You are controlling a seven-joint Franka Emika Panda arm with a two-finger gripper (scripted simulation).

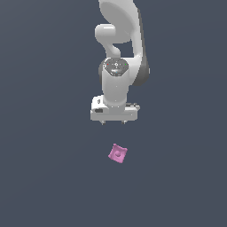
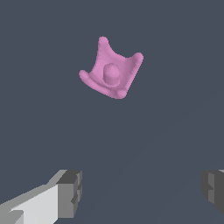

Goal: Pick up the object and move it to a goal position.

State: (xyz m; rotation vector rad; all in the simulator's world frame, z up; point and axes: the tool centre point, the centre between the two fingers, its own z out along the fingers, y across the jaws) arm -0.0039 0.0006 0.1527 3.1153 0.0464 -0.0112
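The object is a small pink squarish block (image 1: pixel 118 153) with pinched-in sides and a round knob on its face. It lies on the dark grey floor, turned at an angle. It also shows in the wrist view (image 2: pixel 112 70). My white gripper (image 1: pixel 113 123) hangs above the floor, apart from the block, which lies below it and slightly toward the exterior view's right. In the wrist view my gripper (image 2: pixel 141 192) is open and empty, its two grey fingertips (image 2: pixel 70 192) spread wide, with the block ahead of them.
A plain dark grey floor (image 1: pixel 48 168) lies all around the block. My white arm (image 1: pixel 119 44) rises behind the gripper. No other objects show.
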